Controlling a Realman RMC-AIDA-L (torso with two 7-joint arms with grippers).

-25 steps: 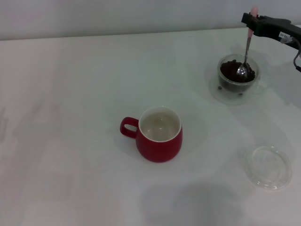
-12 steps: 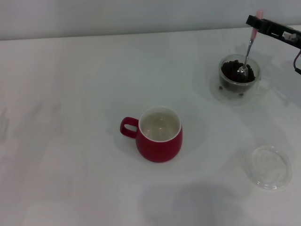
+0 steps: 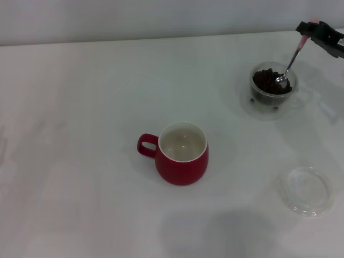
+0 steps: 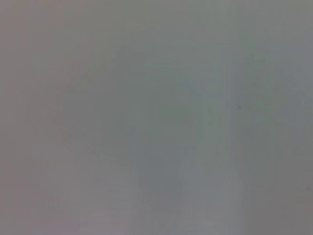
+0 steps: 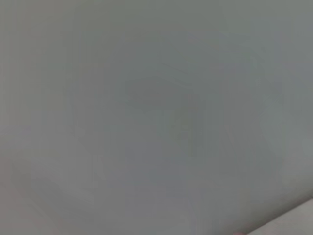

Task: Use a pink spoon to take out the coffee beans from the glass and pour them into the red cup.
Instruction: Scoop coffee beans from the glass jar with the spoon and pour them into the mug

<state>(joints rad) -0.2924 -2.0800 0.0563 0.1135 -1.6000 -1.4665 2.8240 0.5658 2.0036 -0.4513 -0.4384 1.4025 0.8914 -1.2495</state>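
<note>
The scooping step is in hand. In the head view the right gripper [image 3: 307, 27] is at the far right edge of the table [image 3: 80, 107], above and just beyond the glass [image 3: 273, 88], and it is clamped on the pale upper end of the pink spoon [image 3: 291, 63]. The spoon is tilted, its handle leaning up toward the gripper and its metal bowl resting among the coffee beans [image 3: 269, 80] on the right-hand side of the heap. Whether any beans lie in the spoon bowl cannot be told. The glass stands upright at the far right of the table and holds a dark heap of beans. The red cup [image 3: 183, 153] stands upright near the table centre, well apart from the glass, handle to the left; its cream inside appears to hold no beans, so by this judgement no transfer has been made. A flat clear dish [image 3: 307, 191] lies near the right edge, closer to the robot. The left gripper is not visible in any view. The wrist views show only a blank grey surface. The next move calls for levelling the spoon bowl under the beans, lifting it clear of the glass rim, carrying it level to the red cup and tipping it over the opening.
</note>
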